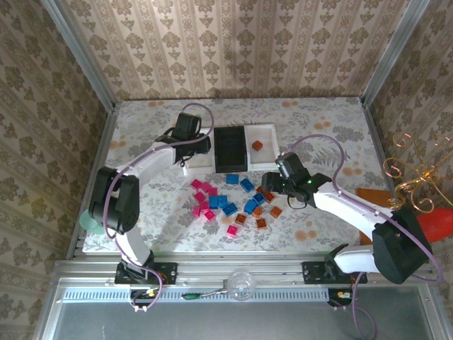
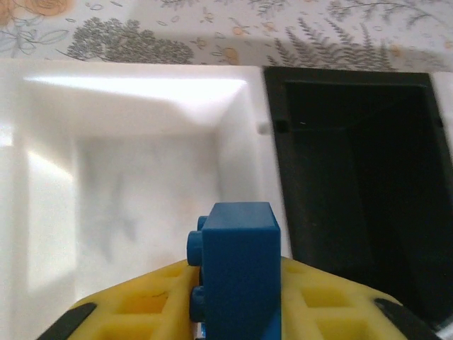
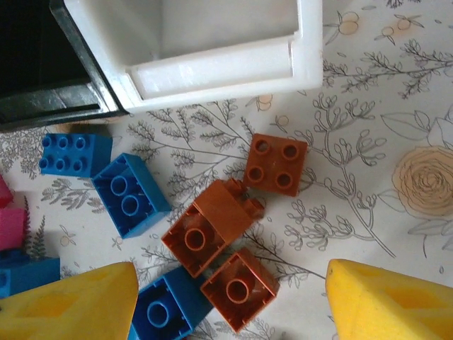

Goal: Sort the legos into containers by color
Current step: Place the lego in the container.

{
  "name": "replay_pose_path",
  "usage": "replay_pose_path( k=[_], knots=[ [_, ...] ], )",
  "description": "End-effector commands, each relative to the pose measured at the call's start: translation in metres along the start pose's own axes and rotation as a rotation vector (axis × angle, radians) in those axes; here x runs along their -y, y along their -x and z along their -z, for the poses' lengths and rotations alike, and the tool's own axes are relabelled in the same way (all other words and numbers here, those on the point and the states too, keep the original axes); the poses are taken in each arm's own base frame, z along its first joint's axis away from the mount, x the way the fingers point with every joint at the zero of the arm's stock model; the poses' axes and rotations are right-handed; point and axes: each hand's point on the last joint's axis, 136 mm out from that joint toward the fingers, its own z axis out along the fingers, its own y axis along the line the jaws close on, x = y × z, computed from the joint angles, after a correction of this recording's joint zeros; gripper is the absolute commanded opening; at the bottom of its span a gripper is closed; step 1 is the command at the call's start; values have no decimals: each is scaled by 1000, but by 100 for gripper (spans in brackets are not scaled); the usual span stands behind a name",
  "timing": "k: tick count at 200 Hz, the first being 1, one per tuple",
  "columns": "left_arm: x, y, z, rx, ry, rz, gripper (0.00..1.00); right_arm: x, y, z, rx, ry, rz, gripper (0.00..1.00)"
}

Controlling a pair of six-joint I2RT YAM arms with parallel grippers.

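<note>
Blue lego (image 2: 237, 273) over open white tray (image 2: 134, 198)

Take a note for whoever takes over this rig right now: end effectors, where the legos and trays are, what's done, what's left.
Left end effector: shut on a blue lego, over the left white tray, which looks empty.
Right end effector: open, above orange-brown legos on the table.
Done: one orange-brown lego lies in the right white tray.
Left: blue lego not yet dropped; loose pile of blue, pink and orange-brown legos near the trays unsorted; black tray looks empty.
</note>
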Motion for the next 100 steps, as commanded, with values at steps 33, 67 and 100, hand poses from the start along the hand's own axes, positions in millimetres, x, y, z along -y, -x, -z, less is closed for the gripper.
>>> replay_pose_path(
  k=[33,67,100],
  knots=[
    [17,32,19,77,-75,9,60,18,-24,10,-26,-30,-11,73],
    [55,43,73,195,-204,-7,76,23,-28,11,-24,-43,-21,73],
    [80,17,123,275,-313,-28,100,20,-28,2,-30,-38,-33,73]
  ],
)
